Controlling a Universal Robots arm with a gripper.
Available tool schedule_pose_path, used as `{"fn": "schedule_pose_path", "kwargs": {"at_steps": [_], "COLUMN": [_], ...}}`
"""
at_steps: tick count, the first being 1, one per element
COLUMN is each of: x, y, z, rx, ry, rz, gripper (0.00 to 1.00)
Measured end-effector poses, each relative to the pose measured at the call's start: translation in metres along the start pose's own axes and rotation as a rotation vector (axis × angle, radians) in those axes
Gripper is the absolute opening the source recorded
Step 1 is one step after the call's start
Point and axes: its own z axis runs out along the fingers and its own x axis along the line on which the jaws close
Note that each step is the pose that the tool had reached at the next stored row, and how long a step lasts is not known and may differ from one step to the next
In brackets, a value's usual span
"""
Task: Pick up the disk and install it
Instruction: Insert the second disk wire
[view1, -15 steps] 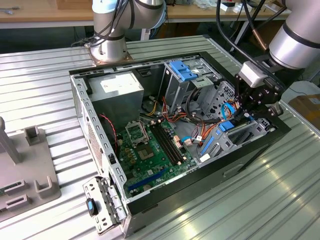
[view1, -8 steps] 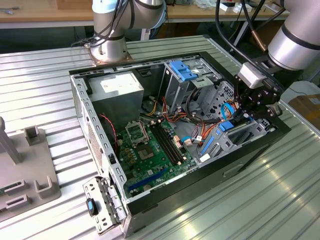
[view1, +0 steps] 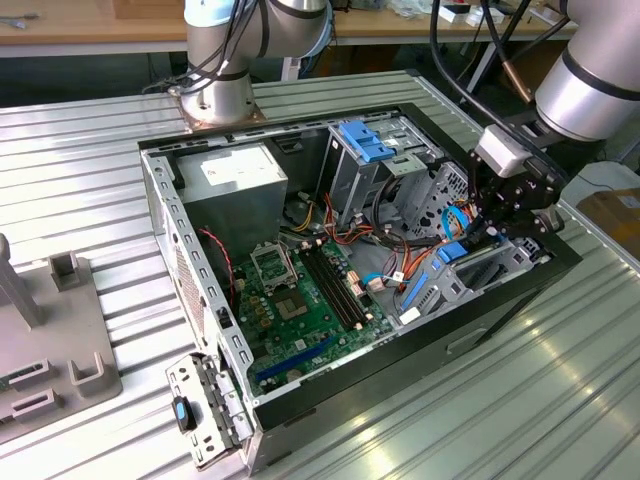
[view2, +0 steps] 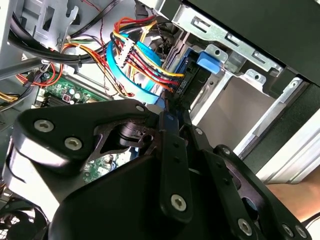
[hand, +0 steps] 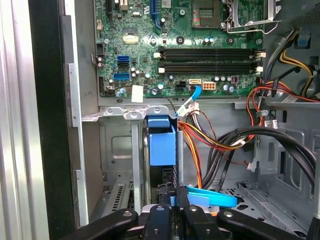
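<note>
Gripper: the black gripper is down inside the open computer case, at the corner toward the exterior view's right, its fingers pressed against the disk.
Disk: the disk stands on edge in the metal drive bay, its blue end tab facing the motherboard; in the exterior view a bit of its blue rail peeks out just below the gripper.
Grip: in the first wrist view the two fingertips meet at the disk's near edge, close together around it.
Second wrist view: the gripper points at the disk's dark body and blue tab, with a bundle of coloured wires just beside.
Cables: orange, red and yellow wires run right next to the disk; a flat blue cable lies near the fingertips.
Motherboard: the green motherboard lies flat on the case floor.
Upright cage: a metal cage with a blue latch stands near the middle of the case.
Surface: the case sits on a ribbed metal surface.
Fixture: a grey fixture rests on the surface toward the exterior view's left, well apart from the case.
</note>
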Motion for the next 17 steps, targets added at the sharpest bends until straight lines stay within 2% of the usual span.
{"fn": "schedule_pose_path", "kwargs": {"at_steps": [1,2,7,17], "x": [0.0001,0.0001,0.0,-0.0012], "y": [0.0,0.0,-0.0001,-0.0018], "z": [0.0004,0.0002,-0.0013,-0.0227], "rx": [0.0,0.0,-0.0001,-0.0001], "ry": [-0.0003,0.0,0.0007,0.0006], "rz": [0.0,0.0,0.0,0.0], "gripper": [0.17,0.24,0.24,0.24]}}
